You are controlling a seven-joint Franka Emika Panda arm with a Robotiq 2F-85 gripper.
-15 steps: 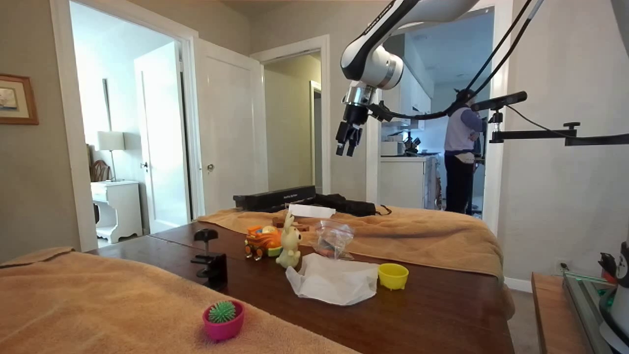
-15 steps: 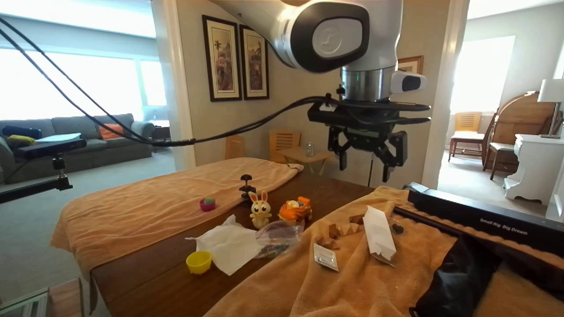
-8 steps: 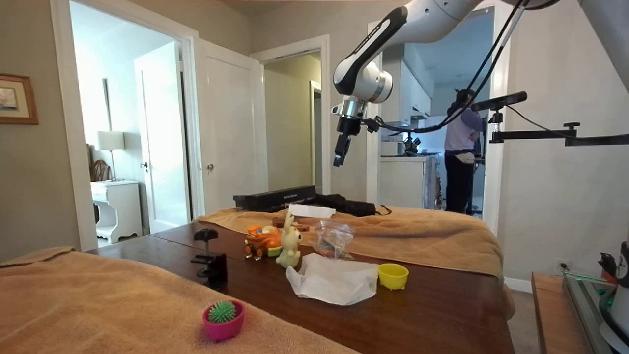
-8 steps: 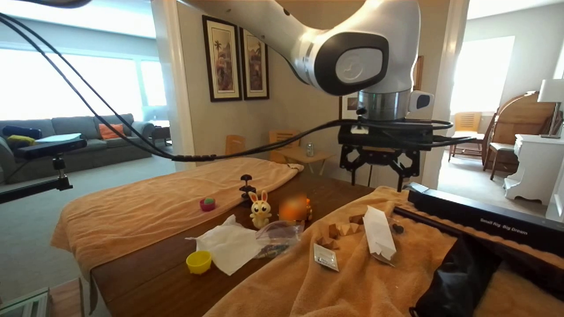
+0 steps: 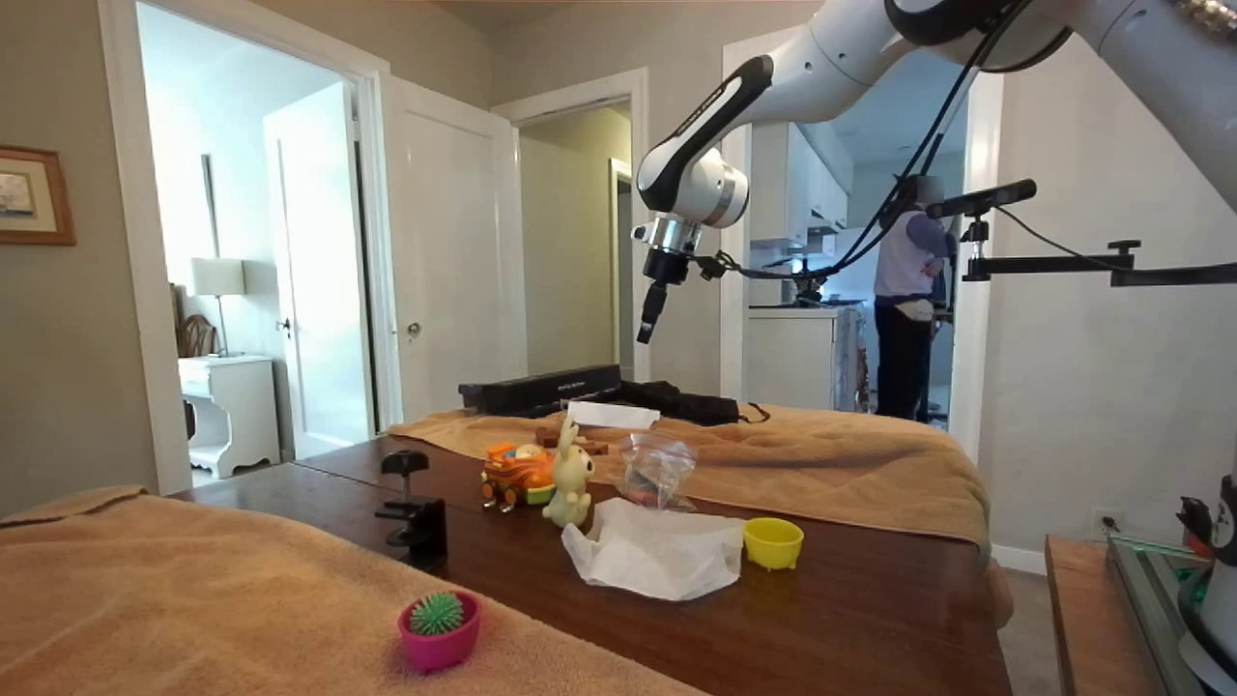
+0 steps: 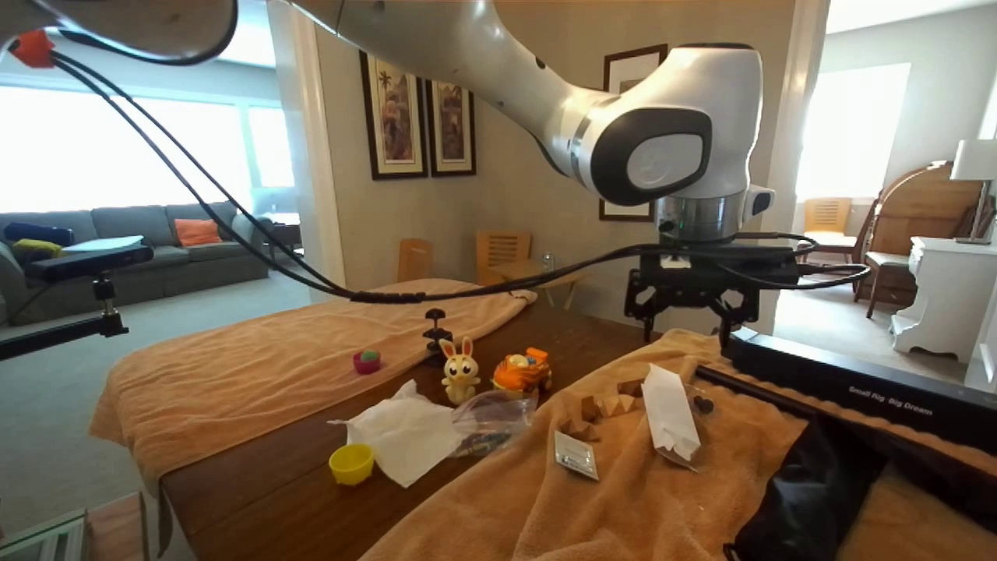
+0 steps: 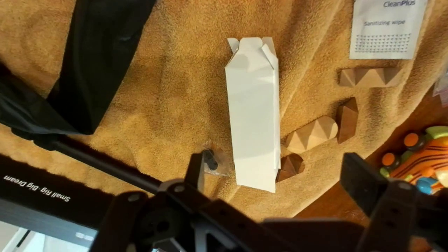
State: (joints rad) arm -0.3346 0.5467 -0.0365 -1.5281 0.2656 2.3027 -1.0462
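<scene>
Seen from the wrist, the gripper point(image 7: 277, 176) stood with its jaws parted widely above the tan towel point(image 7: 182, 91), where a white carton point(image 7: 252, 115) lay beside faceted wooden pieces point(image 7: 311, 134). That view alone left the sanitizing wipe packet point(image 7: 386, 33) clearly readable, while in an exterior view the fingers point(image 5: 652, 307) overlapped edge-on. Both exterior views took in the yellow cup point(image 5: 773, 544) and pink pot point(image 5: 440, 651), outside the wrist camera's frame.

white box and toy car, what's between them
Between the white box and toy car lie faceted brown pieces on the towel, then a strip of table, in the wrist view.
</scene>
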